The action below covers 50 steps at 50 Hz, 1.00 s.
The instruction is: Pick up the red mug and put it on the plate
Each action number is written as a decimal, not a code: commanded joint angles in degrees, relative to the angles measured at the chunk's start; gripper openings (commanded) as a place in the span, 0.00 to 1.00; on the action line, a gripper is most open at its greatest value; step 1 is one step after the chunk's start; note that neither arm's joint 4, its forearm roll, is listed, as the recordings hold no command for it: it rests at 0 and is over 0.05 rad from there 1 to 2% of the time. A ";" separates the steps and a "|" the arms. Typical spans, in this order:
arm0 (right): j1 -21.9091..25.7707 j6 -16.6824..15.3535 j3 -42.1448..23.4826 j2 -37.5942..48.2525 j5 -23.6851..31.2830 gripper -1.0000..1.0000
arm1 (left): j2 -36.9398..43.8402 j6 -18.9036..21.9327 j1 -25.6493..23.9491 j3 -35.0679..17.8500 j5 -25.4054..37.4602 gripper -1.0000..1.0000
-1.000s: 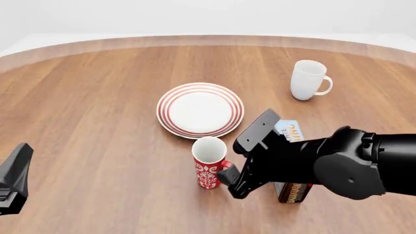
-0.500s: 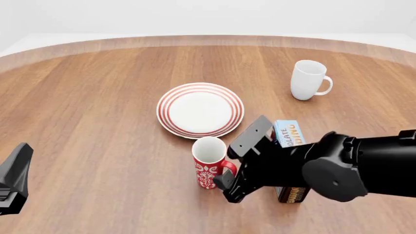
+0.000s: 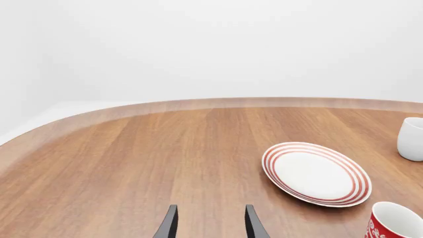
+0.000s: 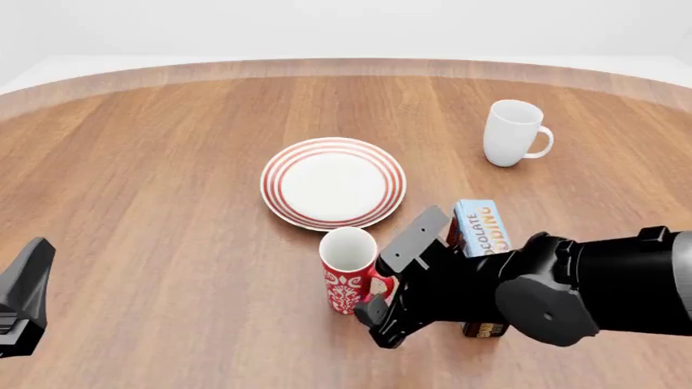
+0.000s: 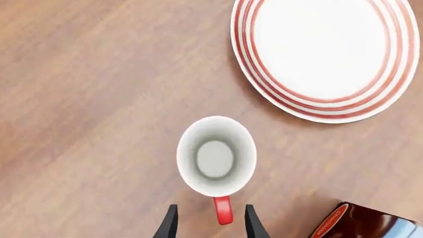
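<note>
The red mug (image 4: 348, 279) stands upright on the table just in front of the plate (image 4: 333, 182), its handle pointing right and toward me. My right gripper (image 4: 375, 311) is open and low beside the mug. In the right wrist view the mug (image 5: 216, 155) is seen from above, and its red handle (image 5: 223, 210) lies between the two fingertips (image 5: 170, 224) without visible contact. The plate (image 5: 327, 54) is empty. My left gripper (image 3: 210, 227) is open and empty at the near left; its view shows the plate (image 3: 316, 173) and the mug's rim (image 3: 395, 224).
A plain white mug (image 4: 514, 133) stands at the far right. A blue and brown chocolate box (image 4: 479, 231) stands right of the red mug, partly behind my right arm, and shows in the right wrist view (image 5: 360, 223). The left arm (image 4: 22, 300) rests at the near left edge.
My right gripper has moved down and left toward me, so the mug's handle now sits between its fingers. The mug, plate and left arm have not moved.
</note>
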 commanded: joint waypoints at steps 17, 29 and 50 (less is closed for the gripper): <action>-0.88 -1.85 0.54 0.50 -1.58 0.00 | 0.00 0.00 0.00 0.00 0.00 1.00; -0.95 -1.74 1.97 -2.36 -1.70 0.00 | 0.00 0.00 0.00 0.00 0.00 1.00; -3.56 -5.21 -4.36 -13.00 8.23 0.00 | 0.00 0.00 0.00 0.00 0.00 1.00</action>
